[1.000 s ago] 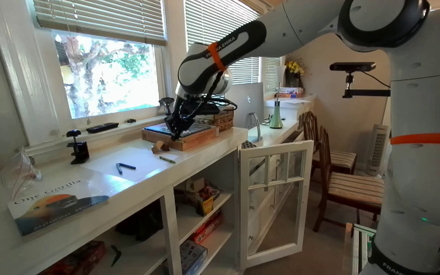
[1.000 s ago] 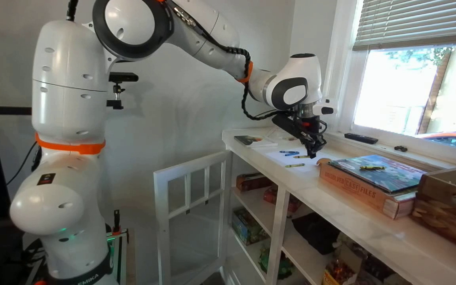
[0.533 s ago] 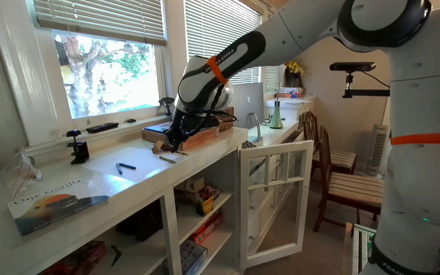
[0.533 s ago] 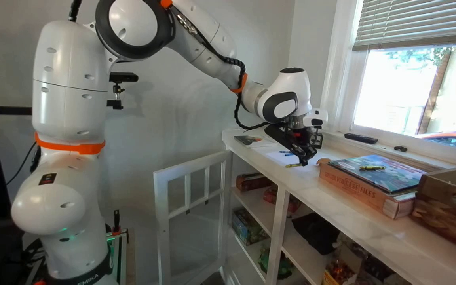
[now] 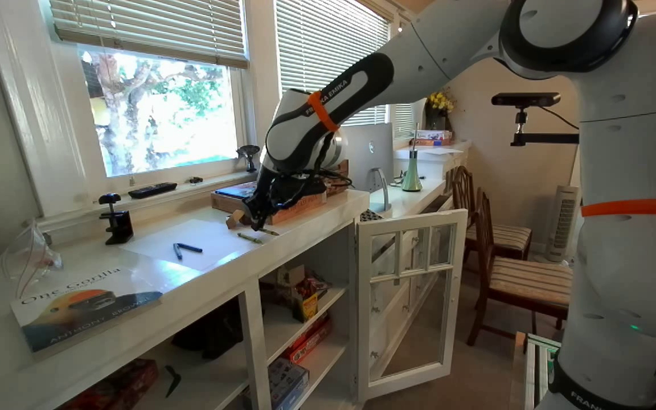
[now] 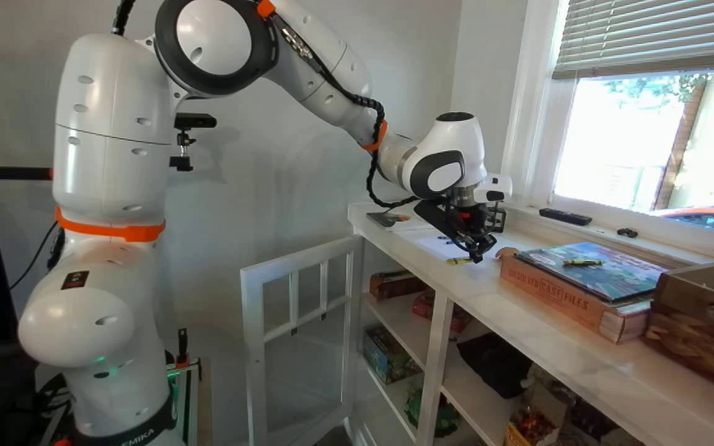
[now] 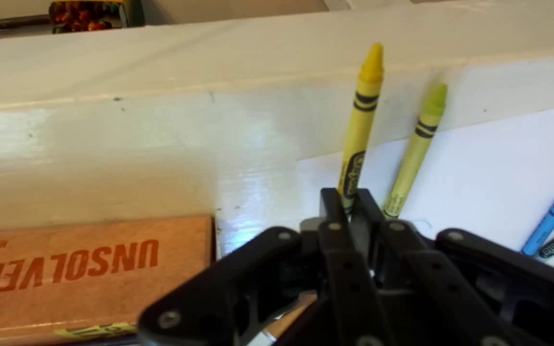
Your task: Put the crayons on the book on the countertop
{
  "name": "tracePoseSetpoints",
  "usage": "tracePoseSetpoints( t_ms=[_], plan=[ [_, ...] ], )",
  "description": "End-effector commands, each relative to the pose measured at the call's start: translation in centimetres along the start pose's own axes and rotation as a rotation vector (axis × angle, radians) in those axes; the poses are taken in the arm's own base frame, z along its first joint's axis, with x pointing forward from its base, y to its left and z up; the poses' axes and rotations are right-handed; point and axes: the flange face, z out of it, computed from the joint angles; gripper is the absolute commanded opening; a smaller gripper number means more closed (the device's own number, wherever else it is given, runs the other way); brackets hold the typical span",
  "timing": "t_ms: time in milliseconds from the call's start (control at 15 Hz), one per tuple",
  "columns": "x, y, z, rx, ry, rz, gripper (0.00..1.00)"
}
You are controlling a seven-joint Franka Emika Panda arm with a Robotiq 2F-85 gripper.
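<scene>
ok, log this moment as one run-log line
end effector: gripping yellow crayon | low over countertop, contact unclear | green crayon: alongside, partly on paper | book: one crayon on top

1. In the wrist view, glare streaks the countertop [image 7: 253, 192] near my gripper [image 7: 347, 198], whose closest parts I see slightly soft.
2. Daylight comes from the window [image 5: 163, 111] beyond it, partly burnt white in both exterior views.
3. There, I lose the gripper's dark detail.
4. Below it, shelves [image 6: 471, 384] sit in shade.
</scene>
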Motion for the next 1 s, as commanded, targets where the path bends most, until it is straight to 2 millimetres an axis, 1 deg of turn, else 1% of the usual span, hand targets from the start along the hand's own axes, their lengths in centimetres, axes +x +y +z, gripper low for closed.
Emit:
tracePoseSetpoints(
  t_ms=[0,67,133,200,267,400,467,600,800,933],
  plan=[
    [-0.4,0.0,1.0,-0.005,0.005,0.009,0.36],
    [-0.4,0.1,1.1,-0.006,0.003,0.010,0.41],
    [-0.5,0.1,1.1,-0.006,0.002,0.010,0.50],
    [-0.5,0.1,1.1,-0.006,0.002,0.010,0.56],
    [-0.5,0.2,1.1,-0.007,0.002,0.011,0.66],
    [-0.4,0.3,0.9,-0.007,0.006,0.013,0.79],
    [-0.4,0.4,0.8,-0.008,0.011,0.017,0.88],
    [-0.1,0.8,0.3,-0.015,0.031,0.023,0.99],
    [0.7,1.7,-0.8,-0.033,0.073,0.049,1.00],
    [1.4,3.0,-1.7,-0.079,0.079,0.088,1.00]
  ],
)
